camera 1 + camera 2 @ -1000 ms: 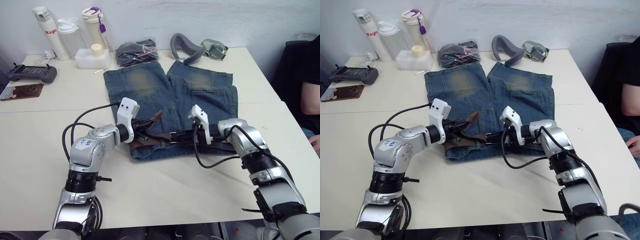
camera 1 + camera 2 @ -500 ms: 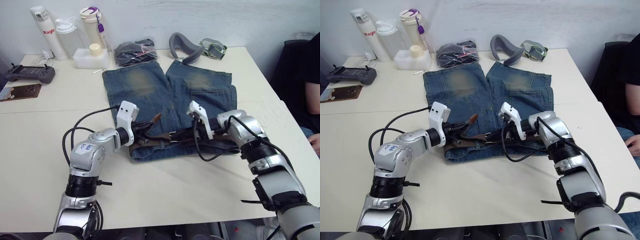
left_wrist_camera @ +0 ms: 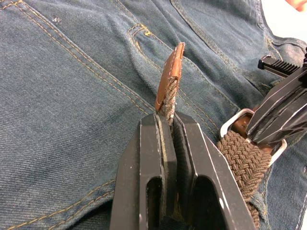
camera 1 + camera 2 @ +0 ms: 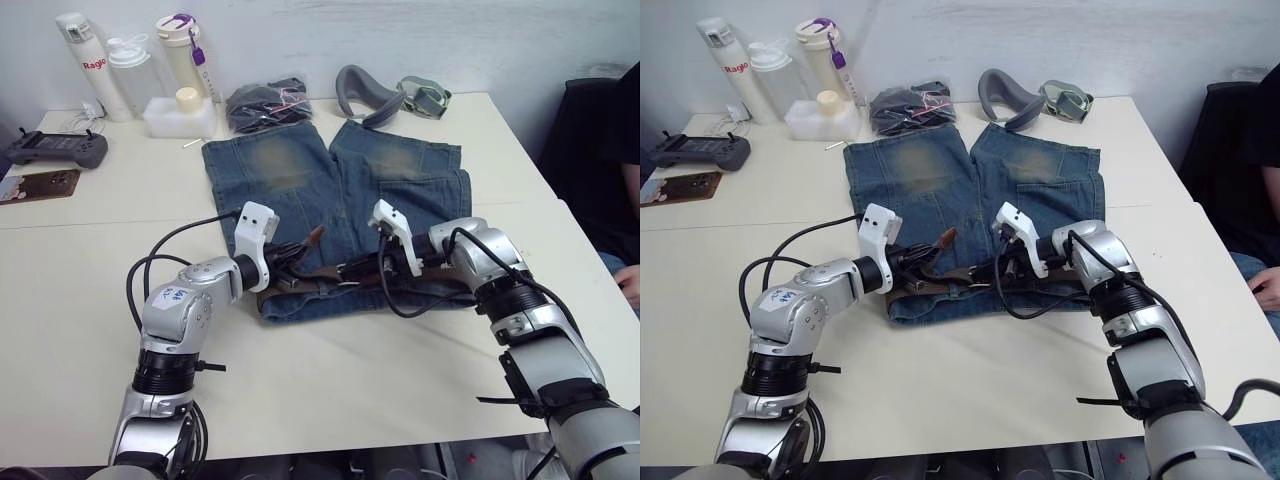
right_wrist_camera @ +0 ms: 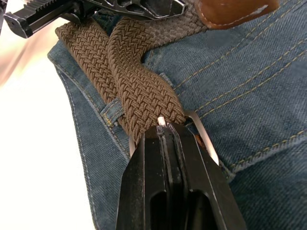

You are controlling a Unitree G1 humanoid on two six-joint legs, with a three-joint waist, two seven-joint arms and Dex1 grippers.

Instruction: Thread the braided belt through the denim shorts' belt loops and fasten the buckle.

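Blue denim shorts lie flat on the white table, one pair, with the waist toward me and the two legs pointing away. One braided belt runs along the waistband. I see my two grippers, and both sit over the waist.

My left gripper has its two black fingers pressed together on the belt's end, and the tan leather tip sticks up out of them. My right gripper is squeezed tight on the belt right at the silver buckle. In the right wrist view the brown strap bends over itself in a loop just past the buckle. One belt loop shows beside it on the waistband.

At the far edge of the table stand three bottles. Near them are one white box, one dark bundle in a clear bag and one grey curved piece. One black controller lies at the far left.
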